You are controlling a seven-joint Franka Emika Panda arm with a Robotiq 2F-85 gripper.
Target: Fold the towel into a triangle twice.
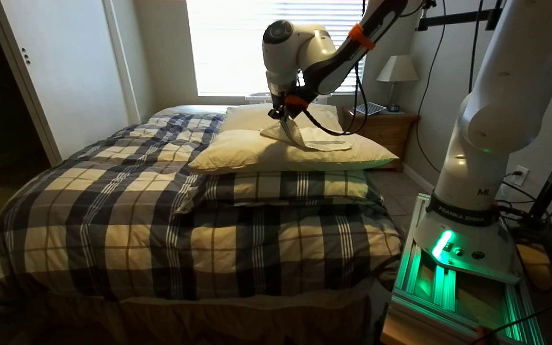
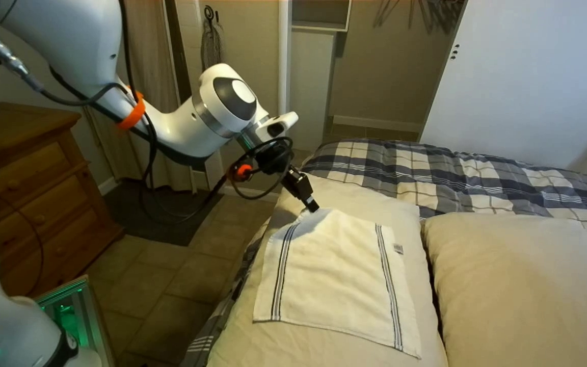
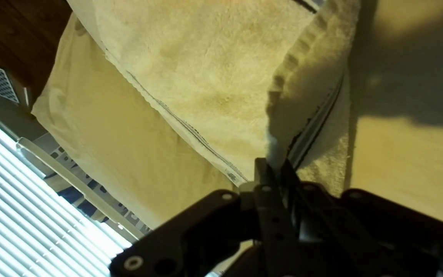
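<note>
the black gripper pinches a raised edge of the thin cream striped cloth towel on the puffy cream pillow. most of it lies toward the nightstand, so the fold should go there.

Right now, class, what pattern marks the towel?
The towel has dark stripes near two edges, clearest in an exterior view.

The rounded white arm wears orange bands, black cables and a black pincer

Open air lies over most of the towel; a black cable loop takes space near the fingers
</note>
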